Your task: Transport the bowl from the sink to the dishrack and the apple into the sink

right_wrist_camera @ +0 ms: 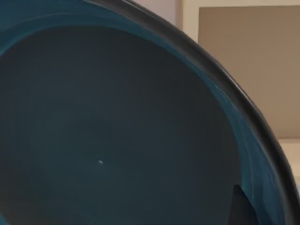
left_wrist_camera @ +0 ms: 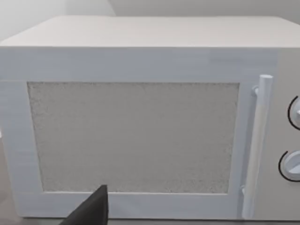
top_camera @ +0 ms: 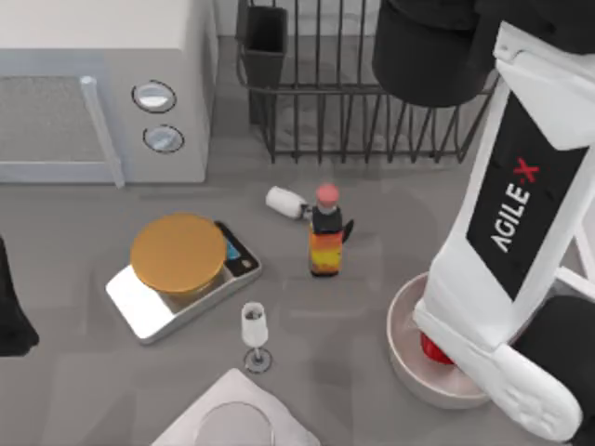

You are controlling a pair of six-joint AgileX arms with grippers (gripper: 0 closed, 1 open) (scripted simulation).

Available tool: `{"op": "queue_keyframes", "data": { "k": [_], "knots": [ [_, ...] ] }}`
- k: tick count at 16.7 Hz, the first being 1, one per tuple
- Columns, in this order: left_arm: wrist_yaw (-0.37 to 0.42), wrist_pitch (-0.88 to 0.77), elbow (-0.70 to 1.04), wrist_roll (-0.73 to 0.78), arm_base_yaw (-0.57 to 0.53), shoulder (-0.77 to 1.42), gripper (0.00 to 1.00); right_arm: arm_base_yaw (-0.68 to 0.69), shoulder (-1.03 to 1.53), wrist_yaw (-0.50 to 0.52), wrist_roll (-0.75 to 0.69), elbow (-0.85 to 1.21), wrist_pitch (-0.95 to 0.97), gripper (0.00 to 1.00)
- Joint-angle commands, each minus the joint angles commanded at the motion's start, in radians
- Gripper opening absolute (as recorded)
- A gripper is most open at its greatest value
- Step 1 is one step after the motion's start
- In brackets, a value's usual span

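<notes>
A white microwave (left_wrist_camera: 140, 122) faces the camera head-on, its speckled grey door window (left_wrist_camera: 133, 138) dead centre. At 3 o'clock stands the upright handle (left_wrist_camera: 257, 145), two dials (left_wrist_camera: 293, 140) just past it. A dark finger (left_wrist_camera: 91, 211) pokes in at 7 o'clock.

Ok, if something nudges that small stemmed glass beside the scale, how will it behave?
The glass stands upright on a thin stem and small foot, so it probably tips easily. Its rounded cup suggests it would roll once down. It looks thin-walled, likely light and fragile.
</notes>
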Motion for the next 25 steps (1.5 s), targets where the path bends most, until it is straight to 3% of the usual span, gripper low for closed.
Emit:
{"op": "queue_keyframes", "data": {
  "k": [9,13,18,25],
  "knots": [
    [0.000,0.000,0.000,0.000,0.000,0.000,1.00,0.009,0.008,0.000,0.008,-0.001,0.007,0.00],
    [0.000,0.000,0.000,0.000,0.000,0.000,1.00,0.145,0.127,0.031,0.147,-0.026,0.003,0.00],
    [0.000,0.000,0.000,0.000,0.000,0.000,1.00,0.515,0.431,0.141,0.530,-0.098,-0.033,0.00],
    [0.000,0.000,0.000,0.000,0.000,0.000,1.00,1.273,0.940,0.436,1.309,-0.237,-0.174,0.00]
  ]
}}
